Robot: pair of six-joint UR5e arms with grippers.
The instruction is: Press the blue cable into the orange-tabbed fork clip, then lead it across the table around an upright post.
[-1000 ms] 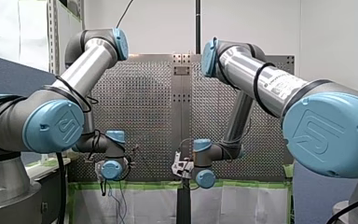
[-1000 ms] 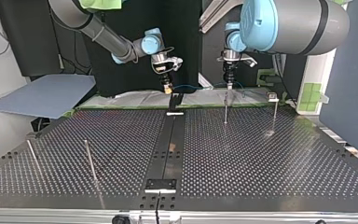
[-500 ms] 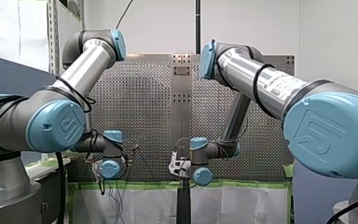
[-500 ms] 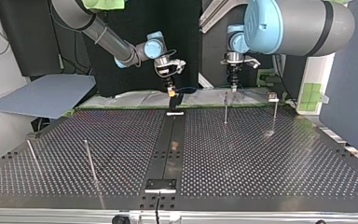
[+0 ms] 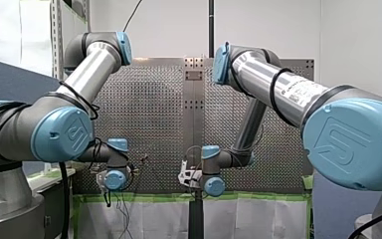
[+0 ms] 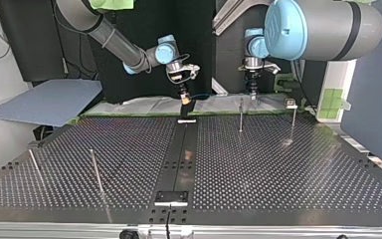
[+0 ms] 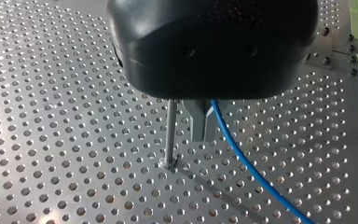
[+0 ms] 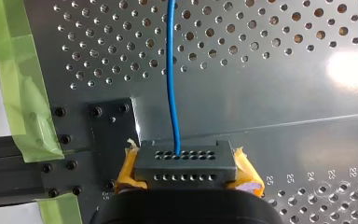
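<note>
The blue cable (image 6: 201, 93) spans between both grippers at the table's far edge in the top view. My right gripper (image 6: 184, 99), with yellow pads, is shut on the dark fork clip (image 6: 187, 108), with the blue cable running out of it. In the right wrist view my right gripper hides the clip. My left gripper (image 7: 201, 137), with metal fingers, is shut on the blue cable (image 7: 247, 168) right beside an upright post (image 7: 169, 133). In the top view my left gripper (image 6: 252, 95) hovers just behind and to the right of that post (image 6: 240, 115).
A second post (image 6: 293, 122) and a small fixture (image 6: 291, 103) stand to the top view's right. Two more posts (image 6: 96, 172) lean near the front left. A dark strip (image 6: 179, 159) runs down the table's middle. Green tape (image 8: 23, 93) lines the table edge.
In the top view my right gripper has come down and to the right, onto the clip. My left gripper has moved to the right, past the post, with the cable.
</note>
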